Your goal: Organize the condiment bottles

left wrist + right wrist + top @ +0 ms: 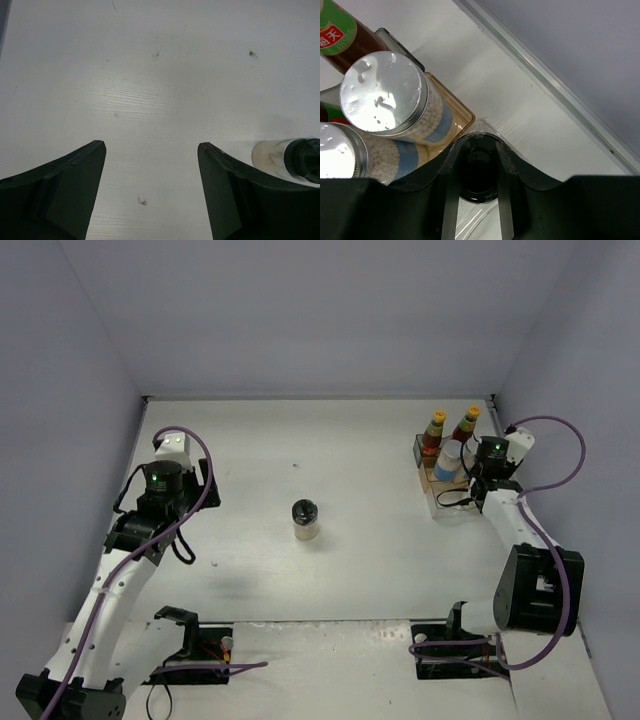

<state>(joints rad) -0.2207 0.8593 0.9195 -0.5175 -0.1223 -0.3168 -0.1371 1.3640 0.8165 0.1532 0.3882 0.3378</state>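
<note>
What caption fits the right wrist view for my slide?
Right gripper clamps a black-lidded jar at the organizer, beside two shakers.

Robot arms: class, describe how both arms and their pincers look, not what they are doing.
The left arm and right arm each have white links, black joint housings, a looping purple cable and a small green light near the wrist. The left pincer and right pincer have dark, wedge-shaped fingers.

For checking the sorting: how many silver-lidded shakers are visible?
2. One shaker stands in the clear organizer; the second shaker stands beside it, at the right wrist view's left edge. The right gripper may hide others.
</note>
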